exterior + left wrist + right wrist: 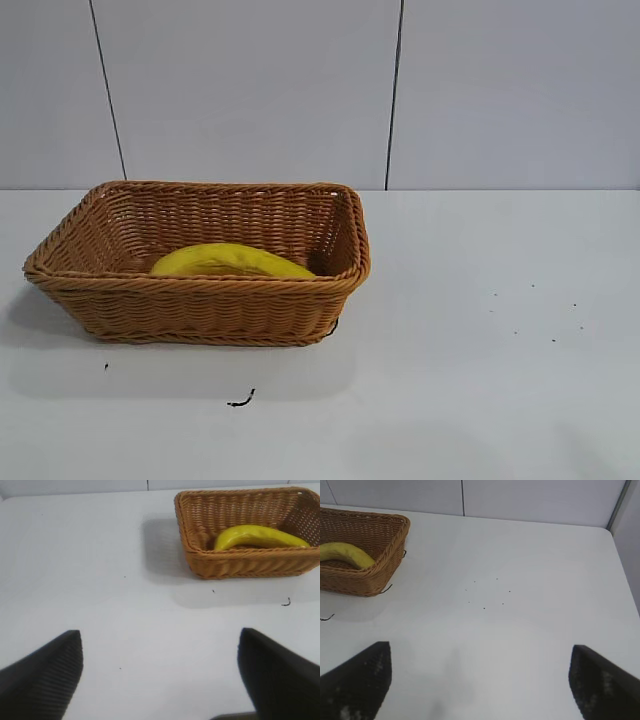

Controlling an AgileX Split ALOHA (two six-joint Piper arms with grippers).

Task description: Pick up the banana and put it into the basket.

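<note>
The yellow banana lies inside the tan wicker basket at the left of the white table. It also shows in the left wrist view within the basket, and in the right wrist view within the basket. My left gripper is open and empty above bare table, well back from the basket. My right gripper is open and empty above bare table, far from the basket. Neither gripper shows in the exterior view.
A small dark scrap lies on the table in front of the basket. Several dark specks dot the table at the right. A grey panelled wall stands behind the table.
</note>
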